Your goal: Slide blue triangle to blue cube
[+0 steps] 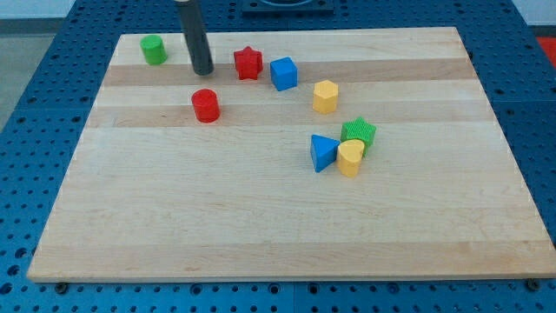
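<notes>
The blue triangle [323, 152] lies right of the board's middle, touching a yellow heart-shaped block on its right, with a green star-like block [359, 133] just above that. The blue cube [283, 74] sits near the view's top, just right of a red star [248, 63]. My tip [202, 71] rests on the board at the upper left, left of the red star and above a red cylinder [206, 105], far from the blue triangle.
A green cylinder [154, 49] stands at the board's top left corner. A yellow hexagonal block [325, 96] sits between the blue cube and the green block. The wooden board [261, 226] lies on a blue perforated table.
</notes>
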`<act>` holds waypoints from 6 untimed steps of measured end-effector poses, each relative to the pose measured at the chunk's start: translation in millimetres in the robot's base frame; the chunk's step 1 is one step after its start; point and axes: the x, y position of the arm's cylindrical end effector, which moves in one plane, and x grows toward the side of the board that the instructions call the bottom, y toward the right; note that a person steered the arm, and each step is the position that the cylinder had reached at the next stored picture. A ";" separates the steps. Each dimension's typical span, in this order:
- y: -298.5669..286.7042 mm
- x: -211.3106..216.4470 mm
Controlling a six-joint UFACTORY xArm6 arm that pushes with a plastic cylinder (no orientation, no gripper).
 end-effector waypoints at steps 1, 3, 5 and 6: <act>27.2 0.0; 69.0 0.0; 93.2 17.2; 105.2 15.7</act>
